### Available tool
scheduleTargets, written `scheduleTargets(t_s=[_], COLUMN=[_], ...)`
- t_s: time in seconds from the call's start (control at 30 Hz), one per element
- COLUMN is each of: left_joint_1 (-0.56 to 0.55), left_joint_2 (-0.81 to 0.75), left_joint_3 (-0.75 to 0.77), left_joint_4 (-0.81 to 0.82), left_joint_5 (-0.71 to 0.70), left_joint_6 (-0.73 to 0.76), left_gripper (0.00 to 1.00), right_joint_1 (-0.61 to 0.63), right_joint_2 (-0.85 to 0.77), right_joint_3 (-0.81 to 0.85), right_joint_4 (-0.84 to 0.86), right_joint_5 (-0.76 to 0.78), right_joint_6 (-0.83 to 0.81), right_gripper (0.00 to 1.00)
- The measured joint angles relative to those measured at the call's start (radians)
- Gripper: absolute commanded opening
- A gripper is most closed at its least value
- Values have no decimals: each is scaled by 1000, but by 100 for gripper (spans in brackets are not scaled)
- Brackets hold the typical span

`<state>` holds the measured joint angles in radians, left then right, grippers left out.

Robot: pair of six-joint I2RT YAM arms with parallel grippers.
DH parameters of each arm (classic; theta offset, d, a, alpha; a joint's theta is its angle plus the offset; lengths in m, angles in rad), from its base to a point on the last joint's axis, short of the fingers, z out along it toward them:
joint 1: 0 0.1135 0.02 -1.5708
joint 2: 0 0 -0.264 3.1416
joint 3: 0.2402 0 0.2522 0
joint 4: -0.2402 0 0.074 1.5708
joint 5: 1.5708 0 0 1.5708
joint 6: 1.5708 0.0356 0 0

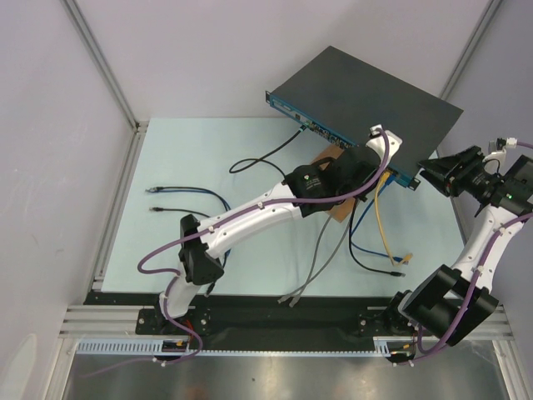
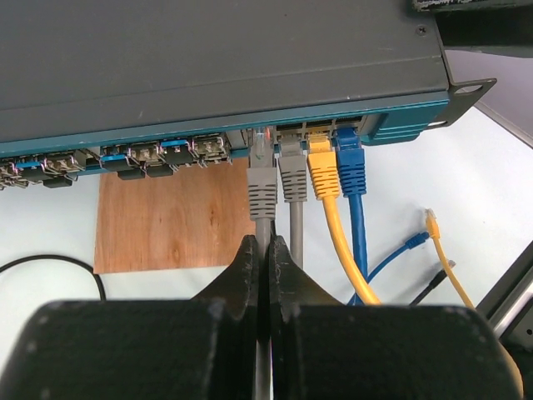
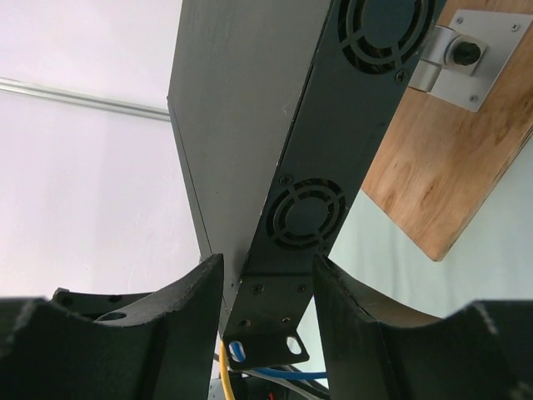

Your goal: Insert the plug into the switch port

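A pale green worktop (image 1: 250,250) inside white walls is carrying the switch (image 1: 366,98), lying at the upper right of the top view. My left gripper (image 2: 264,250) is pinching the grey cable just behind the grey plug (image 2: 261,182), which is sitting at a port. The plug is light and stiff, its clip fragile, I think; the cable bends easily. My right gripper (image 3: 266,275) jaws are standing apart around the switch's corner, bracing the heavy box.

A robotics lab test cell: plain white panels on aluminium framing (image 1: 100,62) close in a pale worktop (image 1: 183,158), with an aluminium mounting rail (image 1: 250,321) along the bottom of the top view. A network switch (image 1: 366,104) and loose patch cables (image 1: 179,196) fill the centre.
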<state>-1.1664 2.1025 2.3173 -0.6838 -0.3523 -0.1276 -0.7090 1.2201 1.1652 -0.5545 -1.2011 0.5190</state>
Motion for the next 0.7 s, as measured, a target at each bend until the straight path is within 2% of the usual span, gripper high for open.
scheduleTargets(t_s=[0.7], left_joint_1=[10], left_joint_2=[10], left_joint_3=[38], left_joint_4=[-43], left_joint_5=[-10], left_joint_6=[-12], left_gripper=[0], right_joint_1=[20], right_joint_2=[-2], right_joint_3=[0], right_joint_4=[6], right_joint_5=[38], right_joint_6=[-14], right_gripper=[47])
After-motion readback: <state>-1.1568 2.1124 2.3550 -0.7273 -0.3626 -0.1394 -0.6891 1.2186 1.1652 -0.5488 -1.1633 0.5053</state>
